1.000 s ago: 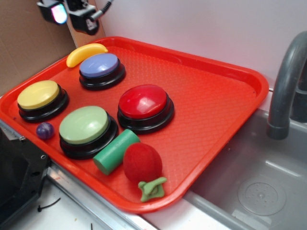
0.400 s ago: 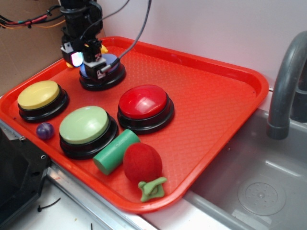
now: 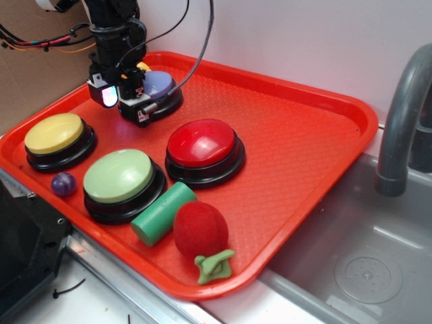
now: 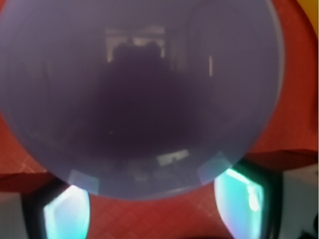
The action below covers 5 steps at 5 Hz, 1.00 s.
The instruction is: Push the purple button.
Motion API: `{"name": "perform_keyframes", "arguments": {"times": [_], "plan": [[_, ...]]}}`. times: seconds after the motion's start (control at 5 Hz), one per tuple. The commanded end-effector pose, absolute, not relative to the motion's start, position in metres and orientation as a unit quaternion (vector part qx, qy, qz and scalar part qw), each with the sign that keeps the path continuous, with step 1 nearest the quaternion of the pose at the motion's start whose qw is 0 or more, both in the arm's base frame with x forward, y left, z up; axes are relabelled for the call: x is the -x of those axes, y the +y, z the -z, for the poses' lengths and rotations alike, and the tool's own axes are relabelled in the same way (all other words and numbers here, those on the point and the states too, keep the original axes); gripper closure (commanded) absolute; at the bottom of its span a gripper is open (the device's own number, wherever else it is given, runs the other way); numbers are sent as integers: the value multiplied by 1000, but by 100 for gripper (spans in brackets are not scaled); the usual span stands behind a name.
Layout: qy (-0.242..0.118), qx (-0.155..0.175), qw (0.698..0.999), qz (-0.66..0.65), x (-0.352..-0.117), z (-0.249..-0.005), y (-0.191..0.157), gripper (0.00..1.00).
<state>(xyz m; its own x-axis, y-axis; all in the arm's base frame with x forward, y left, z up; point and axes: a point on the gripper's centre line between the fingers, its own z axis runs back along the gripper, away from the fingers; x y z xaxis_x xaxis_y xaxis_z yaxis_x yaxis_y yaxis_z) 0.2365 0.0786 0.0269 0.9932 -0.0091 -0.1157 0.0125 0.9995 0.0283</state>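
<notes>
Large round lavender-domed purple button (image 3: 160, 84) on black base just behind the black gripper (image 3: 125, 101), dome filling the wrist view (image 4: 139, 94), fingers (image 4: 67, 214) spread apart either side of its near edge, grasping nothing, red textured plastic tray (image 3: 297, 135) underneath, red-domed button (image 3: 202, 143) in front and right.

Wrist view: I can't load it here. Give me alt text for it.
The purple button, seen very close, fills most of the frame with its glossy lavender dome, dimly reflecting the camera rig. The red tray shows around its edges, and the gripper fingertips glow cyan at the bottom corners.
</notes>
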Motion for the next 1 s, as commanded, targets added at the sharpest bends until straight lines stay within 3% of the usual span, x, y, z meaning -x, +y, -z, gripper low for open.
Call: {"name": "perform_keyframes", "arguments": {"times": [0.0,0.2,0.4,0.6,0.8], "plan": [[-14,-28,1000,6,-246,-93,71,0],[-40,-32,999,-5,-245,-118,74,0],[-56,-30,998,1,-262,-104,81,0],[-46,-38,998,16,-278,-73,87,0],[-17,-22,999,26,-282,-35,93,0]]}}
